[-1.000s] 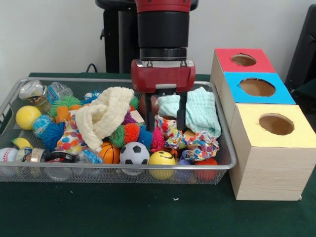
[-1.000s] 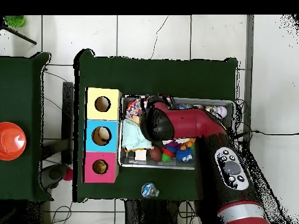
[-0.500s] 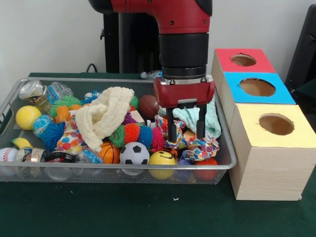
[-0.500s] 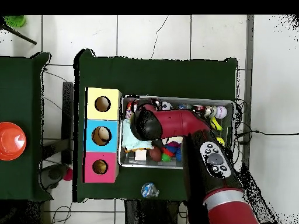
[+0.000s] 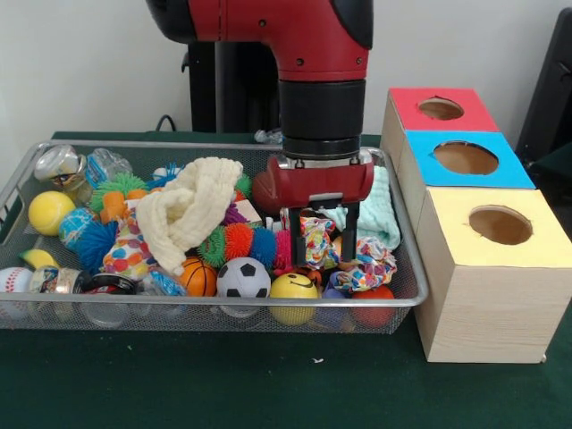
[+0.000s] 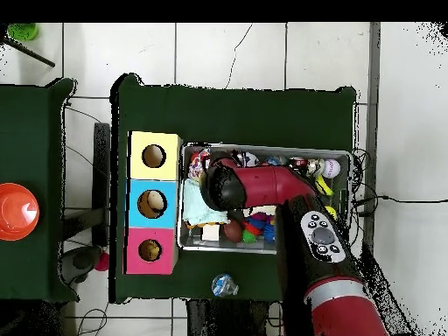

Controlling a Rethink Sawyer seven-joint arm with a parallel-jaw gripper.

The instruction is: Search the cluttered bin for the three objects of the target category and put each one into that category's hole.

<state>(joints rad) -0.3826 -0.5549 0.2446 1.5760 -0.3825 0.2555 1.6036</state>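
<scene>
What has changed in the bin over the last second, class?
The gripper has swung towards the boxes and come down; its fingers now straddle the multicoloured cloth, not yet lifted. The cream cloth, balls and boxes have stayed put.

I see a silver mesh bin [image 5: 407,290], cream cloth [image 5: 192,210], mint cloth [image 5: 374,210], multicolour patterned cloth [image 5: 362,264], black-and-white ball [image 5: 243,278], yellow smiley ball [image 5: 294,288], red arm [image 5: 295,36], boxes [image 5: 465,214] topped red, blue, yellow.
</scene>
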